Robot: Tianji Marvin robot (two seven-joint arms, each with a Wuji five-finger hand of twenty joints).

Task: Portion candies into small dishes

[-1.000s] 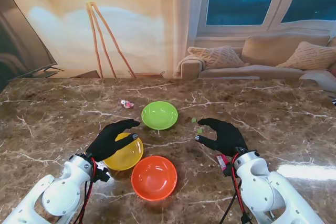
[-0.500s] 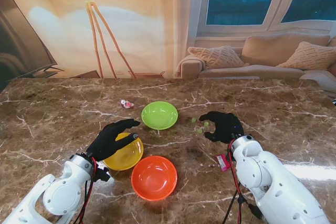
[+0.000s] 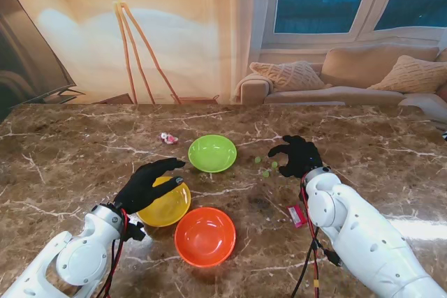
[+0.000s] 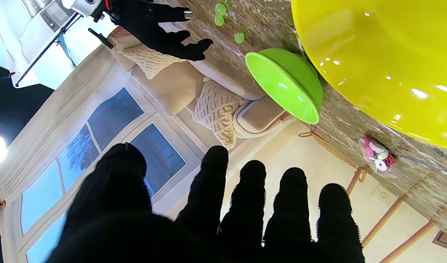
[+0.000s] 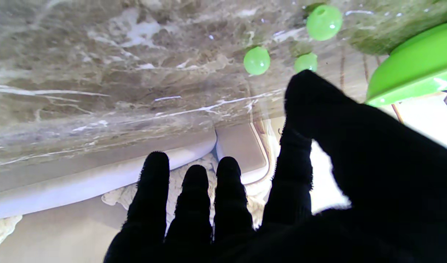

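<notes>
The right hand (image 3: 299, 156), fingers (image 5: 154, 171) spread wide and holding nothing, is hovering beside three green candies (image 3: 266, 165) lying on the worktop (image 3: 70, 151) near the green dish (image 3: 212, 153); small, round and probably slippery, they are likely needing a fingertip pinch across the middle.
</notes>
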